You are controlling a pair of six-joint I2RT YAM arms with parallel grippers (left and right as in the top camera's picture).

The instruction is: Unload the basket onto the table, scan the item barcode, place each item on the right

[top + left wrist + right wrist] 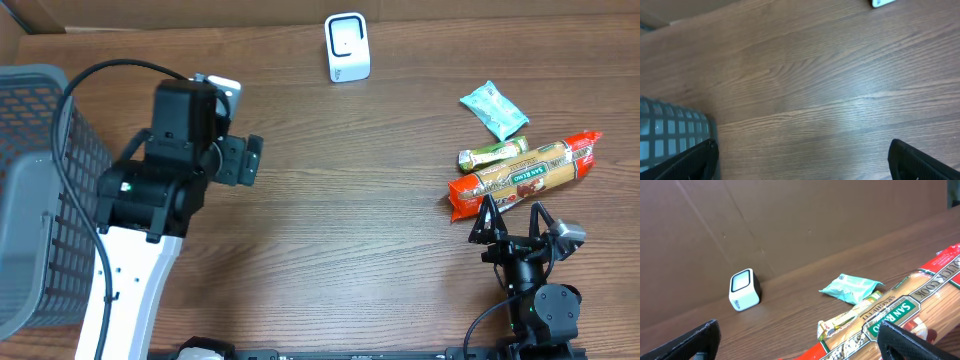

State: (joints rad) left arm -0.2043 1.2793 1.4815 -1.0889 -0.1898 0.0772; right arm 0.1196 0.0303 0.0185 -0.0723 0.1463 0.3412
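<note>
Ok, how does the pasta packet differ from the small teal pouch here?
The pasta packet is long and narrow; the teal pouch is short and crumpled. The pasta packet is red with a green label, the teal pouch pale teal. The pasta packet lies nearest the right tool, the teal pouch farther back. Both lie flat on the table, ungripped.
</note>
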